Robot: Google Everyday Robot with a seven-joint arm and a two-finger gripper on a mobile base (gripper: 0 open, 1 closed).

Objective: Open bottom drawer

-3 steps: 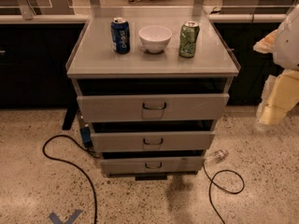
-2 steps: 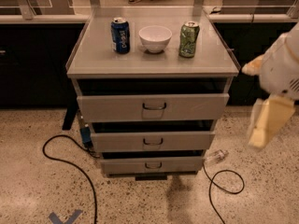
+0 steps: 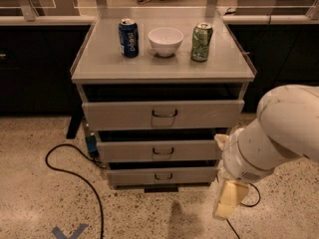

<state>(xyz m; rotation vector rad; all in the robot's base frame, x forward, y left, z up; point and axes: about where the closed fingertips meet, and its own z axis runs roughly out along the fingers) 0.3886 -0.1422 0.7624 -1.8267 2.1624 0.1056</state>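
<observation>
The grey cabinet (image 3: 99, 68) has three drawer fronts stacked one above another. The bottom drawer (image 3: 134, 177) is the lowest and shortest, with a small dark loop handle (image 3: 163, 176) at its centre. It stands slightly forward, with a dark gap above it. My white arm (image 3: 279, 133) comes in from the right. The cream gripper (image 3: 229, 200) hangs at its end, just right of the bottom drawer's right end and a little lower, close to the floor. It is apart from the handle.
The middle drawer (image 3: 129, 152) and the top drawer (image 3: 119, 114) sit above. On the cabinet top stand a blue can (image 3: 128, 38), a white bowl (image 3: 166, 41) and a green can (image 3: 202, 42). A black cable (image 3: 75, 176) loops on the floor at left. Dark counters run behind.
The arm has swung in from the right edge, leftward and down, bringing the gripper beside the cabinet's lower right corner. The drawers have not moved.
</observation>
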